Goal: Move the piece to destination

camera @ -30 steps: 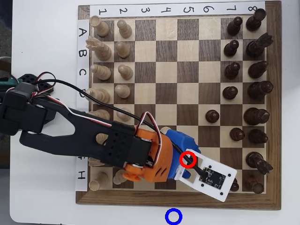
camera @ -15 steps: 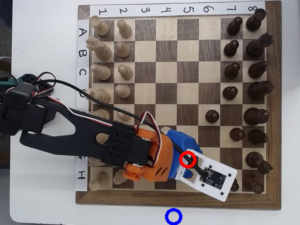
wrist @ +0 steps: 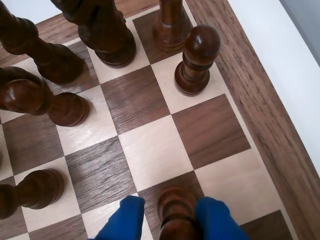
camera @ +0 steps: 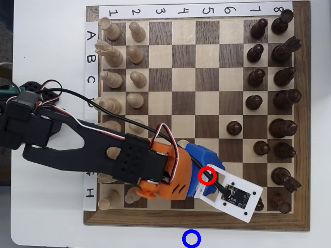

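- Blue gripper [wrist: 170, 220] fingers closing around the dark pawn [wrist: 176, 210] near the chessboard's [camera: 196, 219] near right corner.
- Blue ring [camera: 191, 238] lay on the white table [camera: 51, 217], just off the board's near edge.

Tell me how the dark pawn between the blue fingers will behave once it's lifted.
The dark pawn looks like turned, glossy wood: probably rigid and light, possibly slippery against the gripper fingers. Its round profile means it may roll if dropped or tip.

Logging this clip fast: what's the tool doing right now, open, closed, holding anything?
Tool: still closing on the dark pawn, one blue finger on each side of it; the pawn looks to be still on the board.
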Controlling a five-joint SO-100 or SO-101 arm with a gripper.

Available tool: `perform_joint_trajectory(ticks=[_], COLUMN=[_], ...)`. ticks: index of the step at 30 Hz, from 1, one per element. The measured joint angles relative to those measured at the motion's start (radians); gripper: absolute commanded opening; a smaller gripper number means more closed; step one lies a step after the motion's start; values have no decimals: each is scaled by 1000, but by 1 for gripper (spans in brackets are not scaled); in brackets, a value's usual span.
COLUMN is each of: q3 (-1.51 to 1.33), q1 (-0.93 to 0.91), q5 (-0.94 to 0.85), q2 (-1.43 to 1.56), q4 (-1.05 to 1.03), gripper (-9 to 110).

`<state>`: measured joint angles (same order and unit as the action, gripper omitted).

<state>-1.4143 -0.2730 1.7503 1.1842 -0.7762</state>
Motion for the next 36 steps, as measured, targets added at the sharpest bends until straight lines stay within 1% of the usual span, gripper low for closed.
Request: perform_joint_trajectory(ticks=[4, 36], q3=[0, -18], q1=[0, -98], q5=[0, 0], q2=[0, -2], q4=[0, 0], gripper=[0, 0])
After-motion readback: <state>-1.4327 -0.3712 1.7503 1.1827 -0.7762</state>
